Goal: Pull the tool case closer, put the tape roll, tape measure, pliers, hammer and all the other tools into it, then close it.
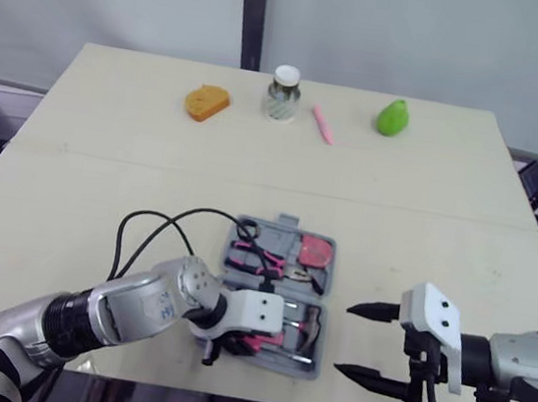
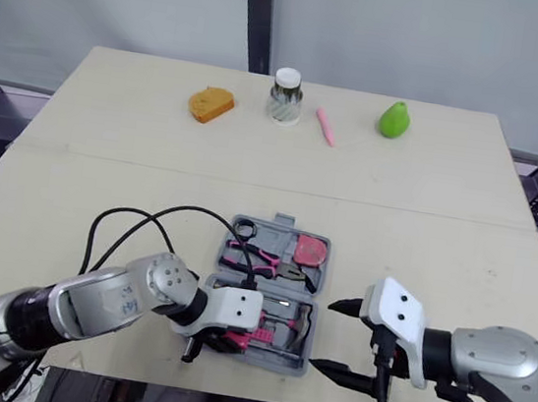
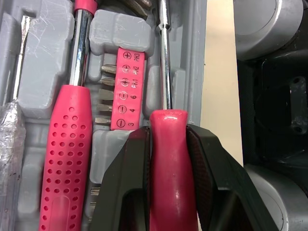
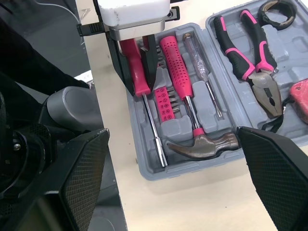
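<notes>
Centrally in the lower half of the head views, the grey tool case [image 1: 287, 225] lies open on the table [image 1: 108, 140], with hammer [image 4: 202, 144] and pliers [image 4: 250, 62] seated inside. The left gripper [image 3: 168, 137] is clamped on the pink handle of a driver [image 4: 138, 77] lying in the case's lower half. At lower right, the right gripper [image 1: 343, 340] is spread wide and empty, just beside the case.

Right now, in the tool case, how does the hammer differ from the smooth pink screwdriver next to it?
The hammer has a dimpled handle; the screwdriver has a smooth, glossy one. The hammer ends in a broad claw head, the screwdriver in a thin straight shaft. The left gripper grips the screwdriver's handle; the hammer lies free. Both have pink handles and lie side by side in the tool case.
</notes>
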### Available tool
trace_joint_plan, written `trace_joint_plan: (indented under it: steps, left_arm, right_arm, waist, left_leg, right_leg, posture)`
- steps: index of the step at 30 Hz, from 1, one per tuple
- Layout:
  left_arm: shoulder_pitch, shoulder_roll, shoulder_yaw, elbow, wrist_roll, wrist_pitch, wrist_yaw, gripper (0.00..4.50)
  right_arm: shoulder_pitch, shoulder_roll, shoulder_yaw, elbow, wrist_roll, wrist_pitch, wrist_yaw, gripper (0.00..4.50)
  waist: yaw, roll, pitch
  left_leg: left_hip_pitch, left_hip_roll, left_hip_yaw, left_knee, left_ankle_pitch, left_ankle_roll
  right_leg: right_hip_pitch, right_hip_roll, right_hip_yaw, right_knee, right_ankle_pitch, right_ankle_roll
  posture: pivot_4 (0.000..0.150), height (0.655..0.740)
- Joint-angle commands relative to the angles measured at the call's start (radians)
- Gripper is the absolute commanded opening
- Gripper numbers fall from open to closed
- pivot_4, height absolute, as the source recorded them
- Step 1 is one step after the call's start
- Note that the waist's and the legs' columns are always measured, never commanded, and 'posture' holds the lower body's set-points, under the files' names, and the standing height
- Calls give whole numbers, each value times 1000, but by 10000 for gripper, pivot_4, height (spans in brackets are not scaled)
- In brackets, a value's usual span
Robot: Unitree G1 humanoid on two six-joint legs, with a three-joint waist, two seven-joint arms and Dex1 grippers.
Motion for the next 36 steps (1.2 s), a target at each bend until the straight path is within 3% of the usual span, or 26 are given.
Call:
trace_joint_plan:
  steps: [1, 17, 25, 36]
  left_arm:
    - [6, -7, -13, -22, 12, -19, -9, 6257]
    - [11, -10, -21, -25, 23, -29, -15, 6257]
    - [8, -31, 14, -35, -5, -8, -28, 44638]
    - [13, -117, 191, -66, -128, 110, -17, 44638]
  right_arm:
    - [7, 11, -32, -38, 16, -8, -9, 45000]
    - [19, 22, -30, -45, 9, -11, -17, 45000]
    - [5, 22, -25, -38, 16, -8, -18, 45000]
    - [-34, 28, -17, -20, 27, -5, -16, 45000]
  waist:
    - [5, 0, 0]
    - [9, 0, 0]
    - [10, 0, 0]
    - [8, 0, 0]
  left_leg:
    - [0, 0, 0, 0, 0, 0]
    - [-1, 0, 0, 1, -1, 1]
    - [-1, 0, 0, 2, -1, 1]
    - [-1, 0, 0, 4, -2, 2]
  right_leg:
    - [0, 0, 0, 0, 0, 0]
    - [0, 0, 0, -1, 0, 0]
    - [0, 0, 0, 0, 0, 0]
    - [0, 0, 1, 0, 0, 0]
  posture:
    - [1500, 7400]
    - [1500, 7400]
    - [1500, 7400]
    - [1500, 7400]
